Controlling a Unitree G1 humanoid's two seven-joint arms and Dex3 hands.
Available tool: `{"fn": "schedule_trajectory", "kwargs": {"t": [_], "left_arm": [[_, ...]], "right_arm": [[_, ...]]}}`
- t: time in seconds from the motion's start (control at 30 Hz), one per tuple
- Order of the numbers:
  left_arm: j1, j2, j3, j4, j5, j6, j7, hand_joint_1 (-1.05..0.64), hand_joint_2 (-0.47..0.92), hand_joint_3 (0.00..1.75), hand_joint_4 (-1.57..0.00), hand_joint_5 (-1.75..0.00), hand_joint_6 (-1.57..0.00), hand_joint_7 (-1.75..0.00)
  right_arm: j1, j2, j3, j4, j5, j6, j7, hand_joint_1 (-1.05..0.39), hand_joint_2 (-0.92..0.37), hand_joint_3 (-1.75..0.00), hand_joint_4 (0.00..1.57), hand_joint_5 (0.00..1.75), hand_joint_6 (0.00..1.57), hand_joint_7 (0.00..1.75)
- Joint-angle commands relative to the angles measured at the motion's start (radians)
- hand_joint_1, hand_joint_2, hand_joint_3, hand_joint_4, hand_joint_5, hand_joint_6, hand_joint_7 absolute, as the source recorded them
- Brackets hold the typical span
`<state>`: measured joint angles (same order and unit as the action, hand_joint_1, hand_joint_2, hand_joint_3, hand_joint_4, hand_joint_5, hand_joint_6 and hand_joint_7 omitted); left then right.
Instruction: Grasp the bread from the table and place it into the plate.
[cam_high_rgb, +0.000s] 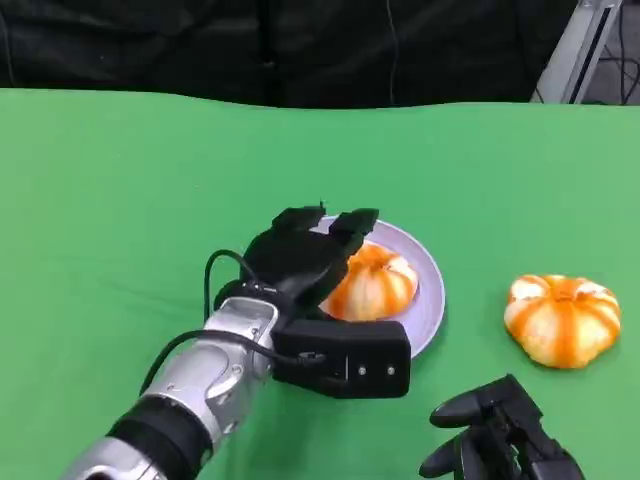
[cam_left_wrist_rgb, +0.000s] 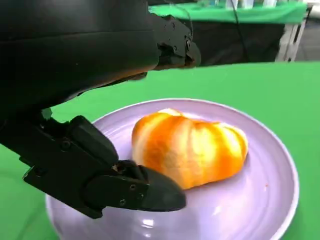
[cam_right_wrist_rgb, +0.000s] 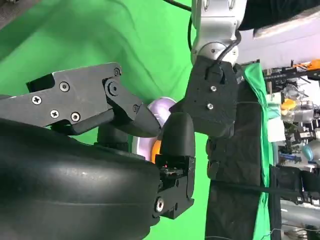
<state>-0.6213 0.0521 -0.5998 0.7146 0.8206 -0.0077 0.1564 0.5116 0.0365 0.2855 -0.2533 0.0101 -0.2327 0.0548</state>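
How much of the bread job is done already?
One bread already lies on the purple plate. The left hand is over it, its fingers spread around the bread; whether they touch it is hard to tell. A second bread sits on the green table beside the plate, if that one counts too. The right hand is low near it, holding nothing.

You're looking at a green tablecloth (cam_high_rgb: 120, 220) that runs back to a black curtain (cam_high_rgb: 200, 45). A silver metal post (cam_high_rgb: 585, 45) leans at the far right corner. In the left wrist view, a second green-covered table (cam_left_wrist_rgb: 225, 11) stands behind, with a white frame leg (cam_left_wrist_rgb: 287, 42) beside it. The right wrist view shows you cluttered shelves (cam_right_wrist_rgb: 295, 110) past the table.
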Motion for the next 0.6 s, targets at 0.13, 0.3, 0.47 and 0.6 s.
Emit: {"fn": "schedule_trajectory", "kwargs": {"t": [0.13, 0.3, 0.47, 0.6], "left_arm": [[0.076, 0.105, 0.034, -0.161, -0.057, -0.02, -0.121, -0.96, 0.92, 0.57, 0.0, 0.0, -0.03, -0.02], [0.172, 0.184, 0.104, -0.311, -0.127, -0.08, -0.136, -0.93, 0.92, 0.61, -0.01, -0.01, -0.03, -0.02], [0.312, 0.223, 0.238, -0.402, -0.298, -0.258, -0.09, -0.73, 0.92, 0.48, -0.22, -0.23, -0.21, -0.09], [0.409, 0.222, 0.322, -0.381, -0.385, -0.448, -0.004, -0.55, 0.92, 0.36, -0.33, -0.54, -0.38, -0.14]], "right_arm": [[-0.001, -0.008, -0.011, 0.004, 0.006, -0.008, 0.003, -0.26, -0.92, -1.0, 0.21, 1.75, 0.1, 1.75], [-0.002, -0.008, -0.013, 0.003, 0.015, -0.008, 0.009, -0.27, -0.92, -0.99, 0.2, 1.75, 0.1, 1.75], [0.002, -0.007, -0.012, -0.002, 0.006, -0.003, 0.005, -0.27, -0.92, -0.98, 0.2, 1.75, 0.09, 1.75], [0.0, -0.01, -0.014, 0.0, 0.002, -0.011, 0.007, -0.26, -0.92, -0.99, 0.19, 1.75, 0.09, 1.75]]}}
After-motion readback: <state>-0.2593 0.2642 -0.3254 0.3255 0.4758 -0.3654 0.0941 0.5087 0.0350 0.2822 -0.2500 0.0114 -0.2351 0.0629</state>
